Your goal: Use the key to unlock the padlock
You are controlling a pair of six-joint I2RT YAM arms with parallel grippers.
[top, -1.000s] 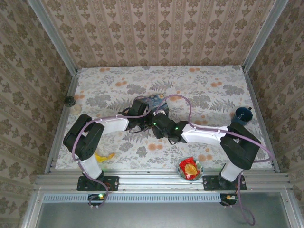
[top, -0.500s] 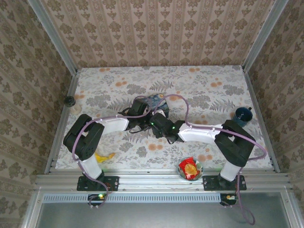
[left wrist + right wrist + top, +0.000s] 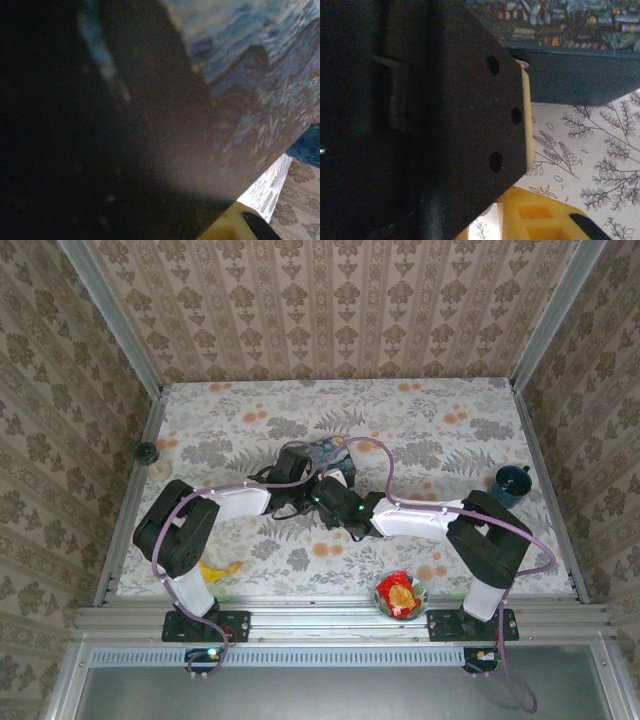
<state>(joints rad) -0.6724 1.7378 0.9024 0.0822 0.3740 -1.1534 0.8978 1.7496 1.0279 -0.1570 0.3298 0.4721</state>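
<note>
The blue painted tin lies at mid-table, and both arms meet at its near side. My left gripper presses against the tin, whose painted face looms close in the left wrist view, with one yellow fingertip at the bottom. My right gripper sits right beside the left one. In the right wrist view the left gripper's black finger plate blocks most of the frame, with the tin behind it and my own yellow finger below. The padlock and key are hidden.
A dark blue cup stands at the right edge. A bowl of red and yellow wrappers sits at the front. A yellow scrap lies by the left base, and a small clear jar with a dark top stands at the left edge.
The right arm has slid a little to the left, bringing its gripper closer against the left gripper. The left arm and the tin have not moved.
</note>
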